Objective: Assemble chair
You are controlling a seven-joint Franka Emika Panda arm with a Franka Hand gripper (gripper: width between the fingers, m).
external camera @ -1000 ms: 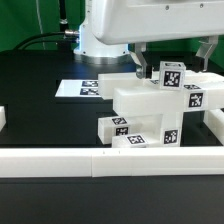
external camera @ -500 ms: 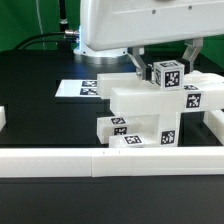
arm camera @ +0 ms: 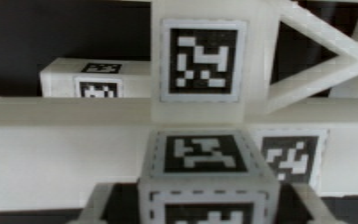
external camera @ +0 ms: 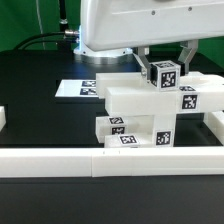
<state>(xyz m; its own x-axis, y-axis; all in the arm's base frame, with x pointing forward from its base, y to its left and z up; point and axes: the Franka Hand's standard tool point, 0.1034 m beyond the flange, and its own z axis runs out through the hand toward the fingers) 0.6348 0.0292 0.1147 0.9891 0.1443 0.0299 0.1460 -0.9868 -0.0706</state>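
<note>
Chair (external camera: 135, 100) just behind the rail (external camera: 60, 162), marker board (external camera: 72, 89) farther back

Partly built white chair (external camera: 140, 102), toward the exterior view's right, on the near side: chunky slabs stacked, black-and-white tags facing front, one tagged square post (external camera: 168, 73) upright at the top.

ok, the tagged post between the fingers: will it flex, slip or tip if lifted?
Probably stiff: the post looks like chunky solid plastic. Likely light, since it looks small. Its smooth flat faces might slip under a weak squeeze.
</note>
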